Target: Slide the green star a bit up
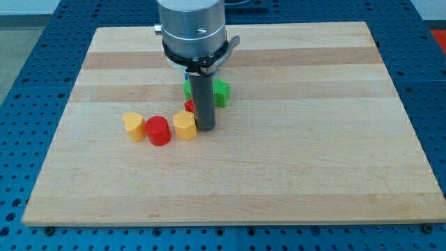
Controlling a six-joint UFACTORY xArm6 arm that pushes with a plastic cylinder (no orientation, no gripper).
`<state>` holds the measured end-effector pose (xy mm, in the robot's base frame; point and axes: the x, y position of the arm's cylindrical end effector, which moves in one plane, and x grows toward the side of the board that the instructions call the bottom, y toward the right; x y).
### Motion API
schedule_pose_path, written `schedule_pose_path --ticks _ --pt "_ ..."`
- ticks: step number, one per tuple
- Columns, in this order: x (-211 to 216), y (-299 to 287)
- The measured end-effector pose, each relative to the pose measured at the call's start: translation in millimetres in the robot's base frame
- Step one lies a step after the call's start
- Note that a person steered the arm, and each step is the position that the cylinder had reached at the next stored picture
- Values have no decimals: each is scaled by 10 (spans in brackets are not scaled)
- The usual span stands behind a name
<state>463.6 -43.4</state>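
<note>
We've got the green star (219, 92) sitting a little above the middle of the board (313, 160), just left of centre in the frame, and part of it is hidden: our rod (204, 97) stands right in front of it, so we only see green poking out on the rod's right and a sliver of another green block on its left. My tip (205, 127) comes down below the star, toward the view's bottom, and we can't tell whether rod and star are touching. No jaws on this arm, just the straight rod, so there is nothing to open or close.

Tucked against the rod's left side there's a red block (189, 106), only a small piece showing, shape unclear. Right beside my tip, on its left, sits a yellow hexagon (185, 126), close enough that it looks to be touching. Next along to the left, a red cylinder (158, 130) is snug against that hexagon. Further left again, a yellow heart (133, 126) sits just beside the cylinder. These three make a short row left of centre. The arm's grey housing (194, 31) fills the top centre of the frame.
</note>
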Motion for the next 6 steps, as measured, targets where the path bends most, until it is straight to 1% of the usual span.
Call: schedule_pose_path --ticks 1,2,3,6 --pt "0 181" --pt "-22 499" --pt "-186 511" --pt "-213 347"
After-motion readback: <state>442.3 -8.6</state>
